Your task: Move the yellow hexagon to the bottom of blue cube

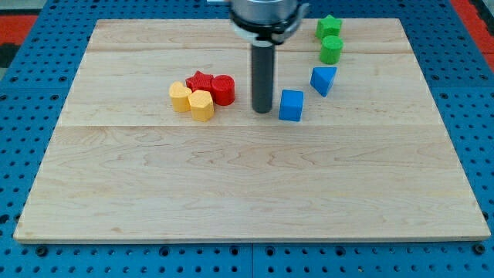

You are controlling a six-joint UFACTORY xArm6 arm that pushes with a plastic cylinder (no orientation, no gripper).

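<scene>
The wooden board [247, 177] carries 8 blocks; no containers are present. The arm has no fingers: it ends in 1 dark rod that grips nothing. My tip [262, 110] rests on the board just to the view's left of the blue cube [291, 105], with a narrow gap visible between them.

The yellow hexagon [201, 105] lies to the view's left of my tip, apart from it. It touches a second yellow block [181, 97], shape unclear, and sits against a red star [200, 81] and a red cylinder [223, 89].

A blue triangular block [323, 79] lies toward the view's upper right of the blue cube. Beyond it stand a green cylinder [331, 49] and a green star [329, 28].
</scene>
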